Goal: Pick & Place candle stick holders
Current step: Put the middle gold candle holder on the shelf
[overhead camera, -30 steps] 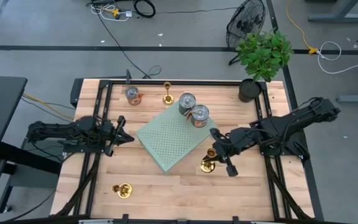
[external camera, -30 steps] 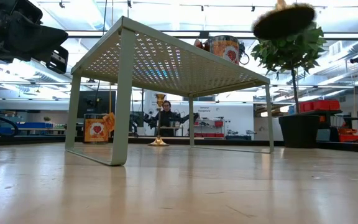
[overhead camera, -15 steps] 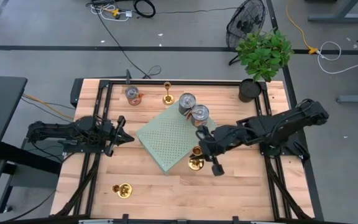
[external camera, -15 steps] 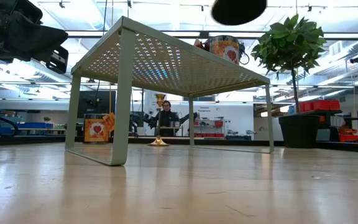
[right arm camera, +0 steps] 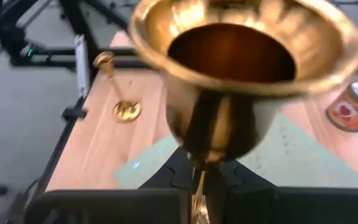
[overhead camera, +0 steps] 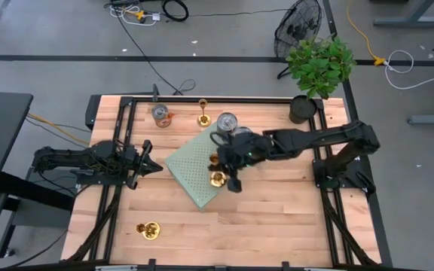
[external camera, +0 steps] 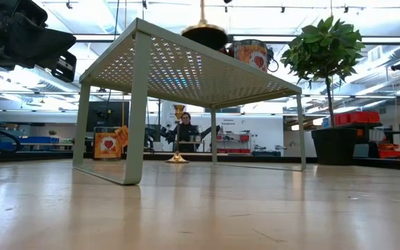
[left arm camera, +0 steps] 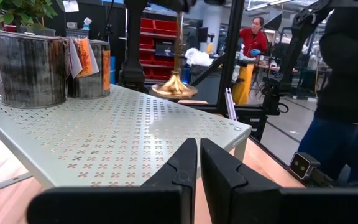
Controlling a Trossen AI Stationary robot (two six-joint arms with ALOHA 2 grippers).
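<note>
My right gripper (overhead camera: 225,167) is shut on a gold candle stick holder (overhead camera: 217,178) over the pale green perforated shelf (overhead camera: 191,172). Its round base (left arm camera: 174,89) hangs close above the shelf top (left arm camera: 104,137); whether it touches, I cannot tell. A second holder (overhead camera: 203,114) stands on its base at the far edge. A third (overhead camera: 149,229) stands near the front left. My left gripper (overhead camera: 155,167) waits shut at the table's left, level, just short of the shelf. My right gripper pinches the holder's thin stem (right arm camera: 199,177) between its two fingers, just below the cup (right arm camera: 244,50). The fingers come from the table's right, slanting down, and lie across the stem. The holder is upright, with its cup above the fingers and its base (external camera: 204,32) below them.
Two tin cans (left arm camera: 30,68) (left arm camera: 92,67) stand on the shelf's far part, and a third can (overhead camera: 160,114) stands on the table at the far left. A potted plant (overhead camera: 315,68) fills the far right corner. People (left arm camera: 347,93) are in the room beyond.
My right gripper has carried the holder toward the table's left and far edges, from over the bare wood beside the shelf's near right corner to over the shelf top. The holder has stayed upright in the hold.
</note>
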